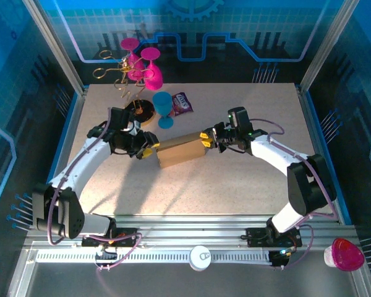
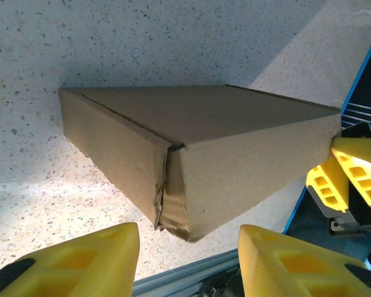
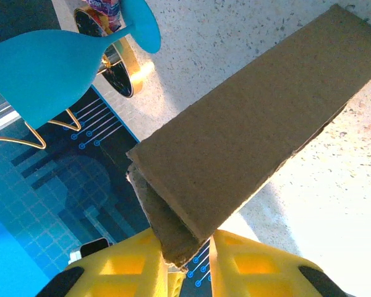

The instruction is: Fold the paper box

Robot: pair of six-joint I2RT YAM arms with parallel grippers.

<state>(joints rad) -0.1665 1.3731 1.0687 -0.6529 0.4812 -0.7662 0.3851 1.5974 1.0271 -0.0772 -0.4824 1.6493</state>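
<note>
The paper box (image 1: 181,151) is a flat brown cardboard box, closed and held up over the table's middle. My left gripper (image 1: 149,150) is at its left end. In the left wrist view its yellow fingers (image 2: 80,260) stand open and wide apart, with the box's crumpled near corner (image 2: 173,216) just ahead of the gap. My right gripper (image 1: 205,140) is at the box's right end. Seen from the right wrist, the gripper (image 3: 188,260) is shut on a corner of the box (image 3: 247,136), pinching its cardboard edge.
Behind the box stand a blue goblet (image 1: 164,108), a purple snack packet (image 1: 182,104) and a gold rack with pink goblets (image 1: 139,68) on a black round base (image 1: 143,111). A pink cup (image 1: 346,253) sits off the table at the near right.
</note>
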